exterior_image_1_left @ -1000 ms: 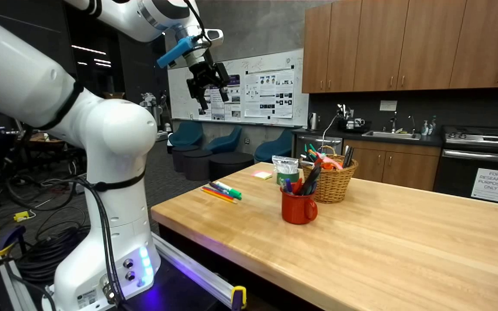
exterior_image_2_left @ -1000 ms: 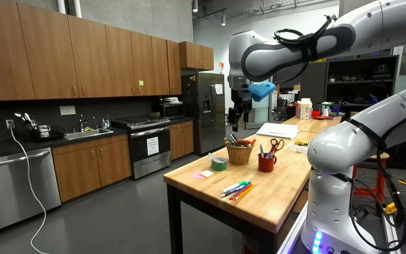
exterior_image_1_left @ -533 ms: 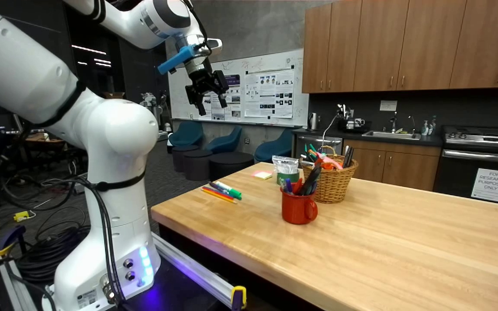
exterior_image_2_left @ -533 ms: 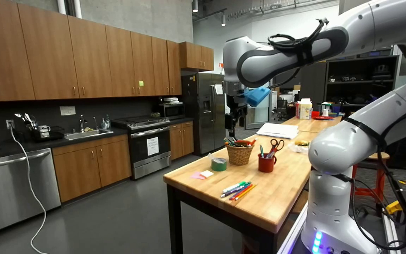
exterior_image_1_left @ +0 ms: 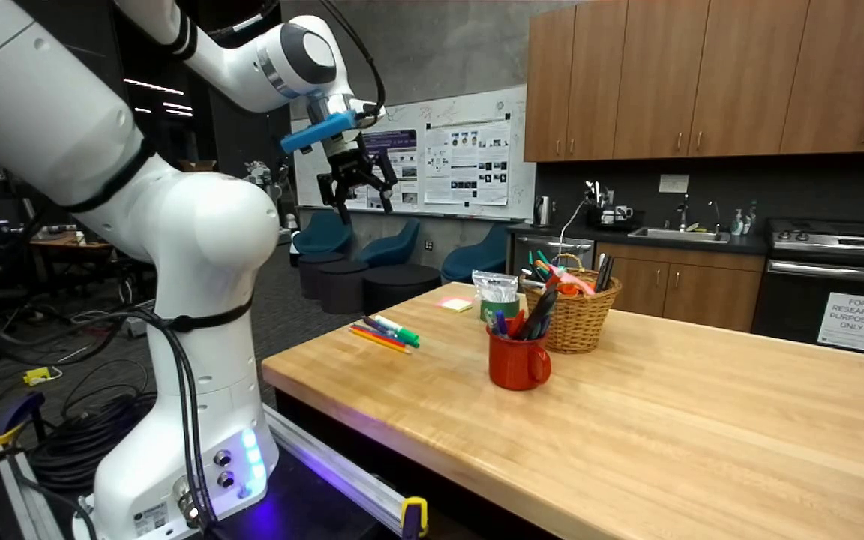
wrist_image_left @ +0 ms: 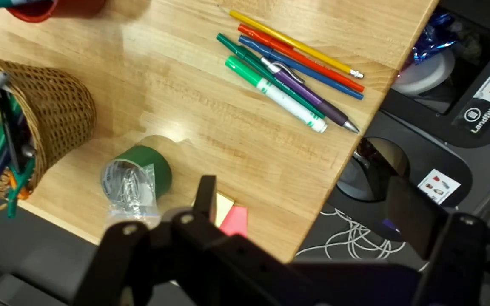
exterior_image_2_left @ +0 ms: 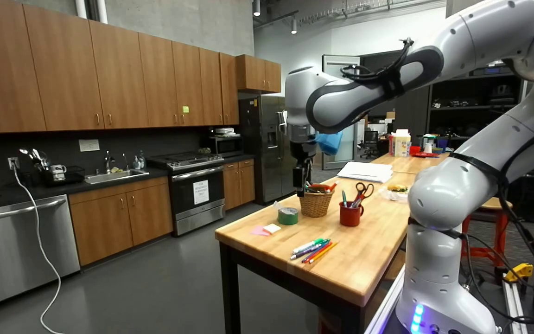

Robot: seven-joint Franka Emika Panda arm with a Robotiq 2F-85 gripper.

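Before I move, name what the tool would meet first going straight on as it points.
Probably the tabletop, between the green-and-white marker and the sticky notes; depth makes the exact spot unclear.

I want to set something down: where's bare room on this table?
In the wrist view, bare wood lies between the writing tools, wicker basket and green tape roll; in an exterior view, more between the red mug and the near table edge. Crowded: mug, basket and roll stand close together.

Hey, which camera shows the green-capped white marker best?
The wrist view: it looks down on the marker, unblocked along its whole length, green markings clear on the white body. In both exterior views its body and cap show, but much smaller.
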